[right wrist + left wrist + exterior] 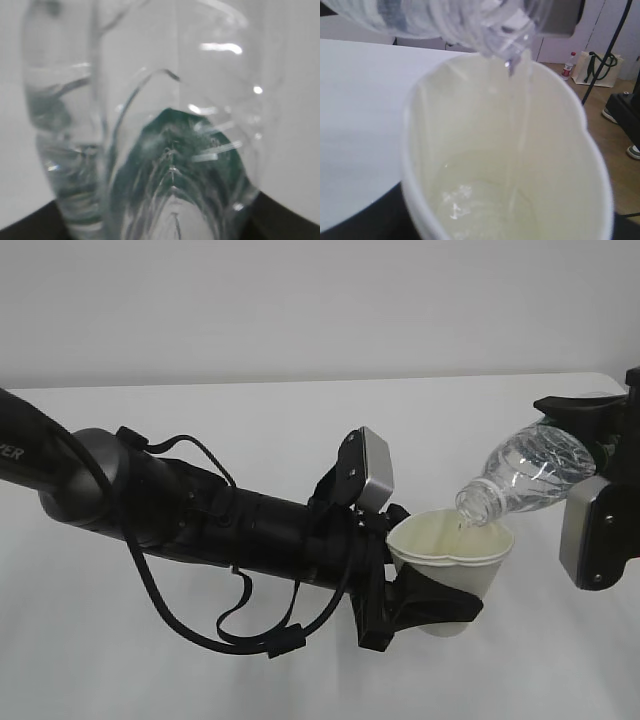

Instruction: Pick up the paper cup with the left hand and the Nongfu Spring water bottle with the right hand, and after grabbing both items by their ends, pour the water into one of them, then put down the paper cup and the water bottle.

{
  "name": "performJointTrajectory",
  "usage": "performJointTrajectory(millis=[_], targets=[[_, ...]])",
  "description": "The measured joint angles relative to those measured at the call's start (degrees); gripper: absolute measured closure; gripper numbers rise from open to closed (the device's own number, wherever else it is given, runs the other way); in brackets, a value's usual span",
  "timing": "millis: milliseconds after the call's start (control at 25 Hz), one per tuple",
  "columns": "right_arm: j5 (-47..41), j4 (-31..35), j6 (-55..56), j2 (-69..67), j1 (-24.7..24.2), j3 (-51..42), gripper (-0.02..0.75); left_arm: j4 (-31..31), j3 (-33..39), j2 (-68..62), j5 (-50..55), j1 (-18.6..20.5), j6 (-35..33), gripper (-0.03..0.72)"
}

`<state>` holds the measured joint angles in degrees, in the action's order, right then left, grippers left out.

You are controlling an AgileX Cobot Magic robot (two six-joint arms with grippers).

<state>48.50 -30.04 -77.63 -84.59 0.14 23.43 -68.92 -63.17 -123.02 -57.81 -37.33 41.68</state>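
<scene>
Lab: bare white table (300, 420)

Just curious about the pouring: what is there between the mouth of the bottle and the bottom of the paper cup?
A thin stream of water falls from the bottle into the paper cup, clearest in the left wrist view.

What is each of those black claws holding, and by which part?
The left gripper clamps the paper cup around its lower end. The right gripper holds the tilted water bottle by its base end, neck over the cup.
</scene>
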Motion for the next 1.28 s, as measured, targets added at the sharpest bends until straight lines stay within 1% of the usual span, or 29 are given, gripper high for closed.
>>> performJointTrajectory(millis=[1280], targets=[[0.1,0.1,-1.1,0.0,0.0,0.0,0.316,-0.1,0.0,0.0,0.0,0.0,0.0,0.267]])
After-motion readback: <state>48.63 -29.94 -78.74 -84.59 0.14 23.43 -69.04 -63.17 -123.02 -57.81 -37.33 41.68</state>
